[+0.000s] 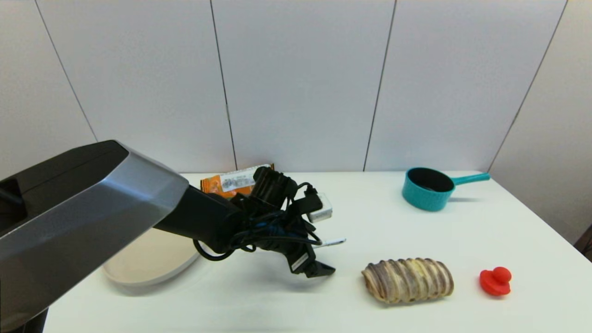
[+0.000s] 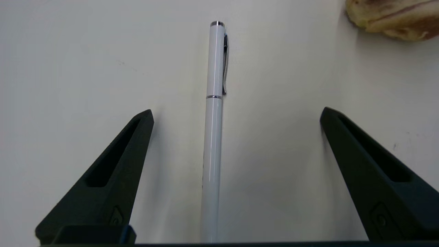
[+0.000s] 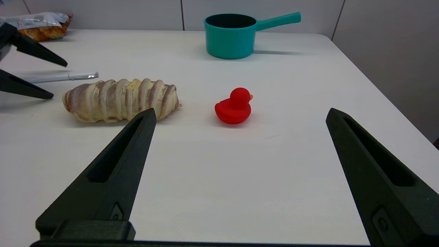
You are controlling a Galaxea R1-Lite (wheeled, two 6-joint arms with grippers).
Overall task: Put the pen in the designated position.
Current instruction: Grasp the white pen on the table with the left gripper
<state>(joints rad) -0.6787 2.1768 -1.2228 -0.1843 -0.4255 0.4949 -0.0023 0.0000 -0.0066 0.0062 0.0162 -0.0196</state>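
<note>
Left end effector (image 2: 236, 115) hovering low over the middle of the table (image 1: 416, 314), fingers spread wide, nothing pinched. Pen (image 2: 214, 113) lying flat right between them – long axis running straight out along the fingers toward 12 o'clock from the wrist, clip end farthest out, other end tucked under the palm. In the head view just the tip of it poking out past the wrist at about 3 o'clock. So squeezing across the barrel looks like the whole game here, no turning of the wrist needed by the look of it.

Right end effector (image 3: 240, 115) parked off at the near right side, fingers also spread and empty – way farther from the pen, with the striped bread roll (image 3: 120, 99) and red duck (image 3: 235, 106) in between. Left arm clearly the closer one.

Writing: can't make out any lettering on the barrel. Orange snack bag (image 1: 233, 180) at 12 o'clock from the wrist has a pale label, unreadable.
</note>
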